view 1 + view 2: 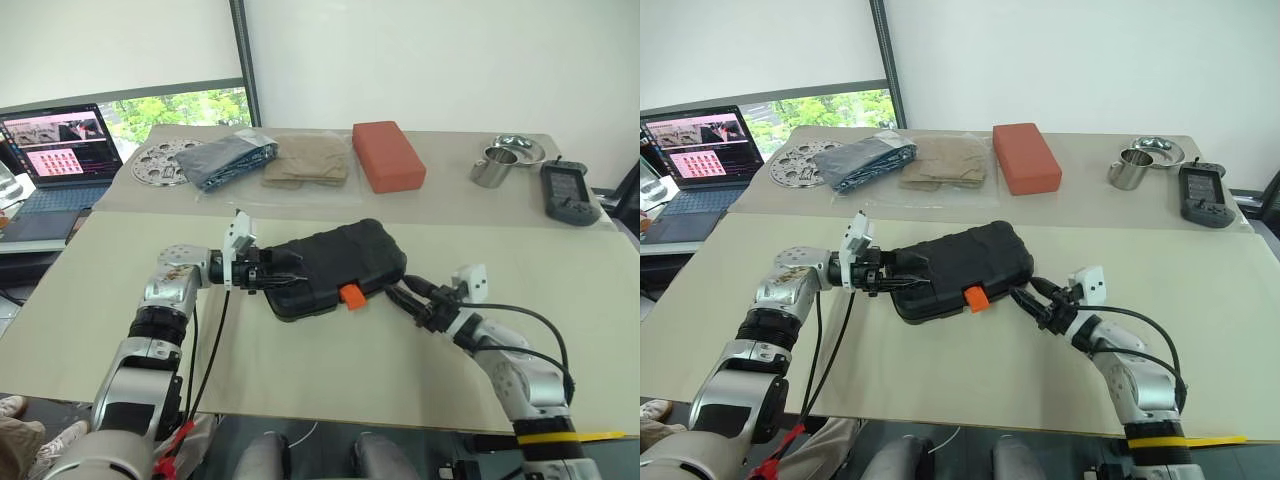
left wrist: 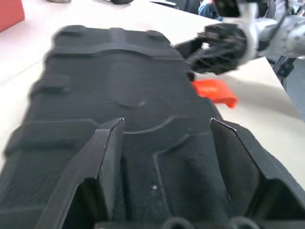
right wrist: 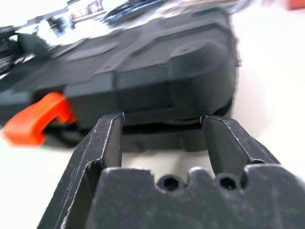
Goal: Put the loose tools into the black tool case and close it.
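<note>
Evidently the closing step is in hand: the black tool case (image 1: 335, 268) lies lid-up on the near table, between both grippers, and no loose tools lie on the table. The left gripper (image 1: 283, 278) sits at the case's left end, fingers spread over the ribbed lid, grasping nothing. The right gripper (image 1: 408, 292) is at the right end, beside the orange latch (image 1: 351, 296), fingers apart and empty. Next, I judge, 1 gripper must brace the case while the other presses the latch home.
</note>
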Action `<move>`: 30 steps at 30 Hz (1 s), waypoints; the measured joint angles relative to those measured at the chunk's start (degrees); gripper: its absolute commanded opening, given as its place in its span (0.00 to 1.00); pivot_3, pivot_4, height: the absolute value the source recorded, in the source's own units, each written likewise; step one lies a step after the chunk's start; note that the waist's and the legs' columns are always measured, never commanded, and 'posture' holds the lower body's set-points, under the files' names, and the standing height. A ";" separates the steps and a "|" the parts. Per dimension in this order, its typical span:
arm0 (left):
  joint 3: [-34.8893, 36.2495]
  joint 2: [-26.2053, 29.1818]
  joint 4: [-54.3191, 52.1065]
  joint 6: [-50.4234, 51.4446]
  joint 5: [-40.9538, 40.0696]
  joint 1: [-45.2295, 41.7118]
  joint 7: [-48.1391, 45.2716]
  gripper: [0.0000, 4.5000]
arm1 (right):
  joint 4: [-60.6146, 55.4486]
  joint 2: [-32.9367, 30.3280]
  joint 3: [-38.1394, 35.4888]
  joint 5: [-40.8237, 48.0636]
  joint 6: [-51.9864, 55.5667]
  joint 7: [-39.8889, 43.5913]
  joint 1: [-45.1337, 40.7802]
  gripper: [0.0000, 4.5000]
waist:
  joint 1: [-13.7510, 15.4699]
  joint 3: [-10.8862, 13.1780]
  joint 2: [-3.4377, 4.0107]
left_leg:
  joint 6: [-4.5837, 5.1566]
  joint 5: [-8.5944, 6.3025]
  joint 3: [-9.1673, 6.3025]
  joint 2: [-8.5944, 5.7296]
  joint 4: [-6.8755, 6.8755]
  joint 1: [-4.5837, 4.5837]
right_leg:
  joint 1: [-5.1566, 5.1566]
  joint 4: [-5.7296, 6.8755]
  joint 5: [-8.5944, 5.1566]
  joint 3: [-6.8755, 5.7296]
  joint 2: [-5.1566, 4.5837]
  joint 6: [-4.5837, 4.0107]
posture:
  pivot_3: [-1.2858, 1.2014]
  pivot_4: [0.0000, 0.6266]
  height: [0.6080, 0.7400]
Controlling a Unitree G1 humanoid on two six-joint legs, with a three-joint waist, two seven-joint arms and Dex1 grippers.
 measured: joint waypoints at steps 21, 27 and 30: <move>-1.49 -2.75 -2.80 -0.69 -0.04 1.88 5.22 0.70 | -34.93 -6.25 7.64 2.45 36.47 -17.24 -0.54 0.61 | 0.63 -0.26 0.00 | 0.00 0.00 -0.53 -0.08 -0.01 -0.09 | 0.07 -0.12 -0.15 0.04 0.02 0.25 | 0.52 0.24 1.00; -2.12 -3.19 -3.63 -0.78 -0.04 2.11 5.86 0.70 | -34.93 -5.80 7.65 2.38 36.74 -16.59 -0.45 0.20 | 1.30 -0.26 0.00 | 0.00 0.00 -0.54 -0.09 -0.01 -0.12 | 0.07 -0.19 -0.13 0.03 0.01 0.22 | 0.52 0.24 1.00; -2.13 -3.17 -3.63 -0.78 -0.04 2.11 5.99 0.70 | -34.93 -6.58 7.53 1.52 36.94 -16.52 -0.20 0.01 | 1.34 -0.27 0.01 | 0.00 0.00 -0.53 -0.08 -0.01 -0.12 | 0.07 -0.20 -0.13 0.02 0.02 0.22 | 0.52 0.24 1.00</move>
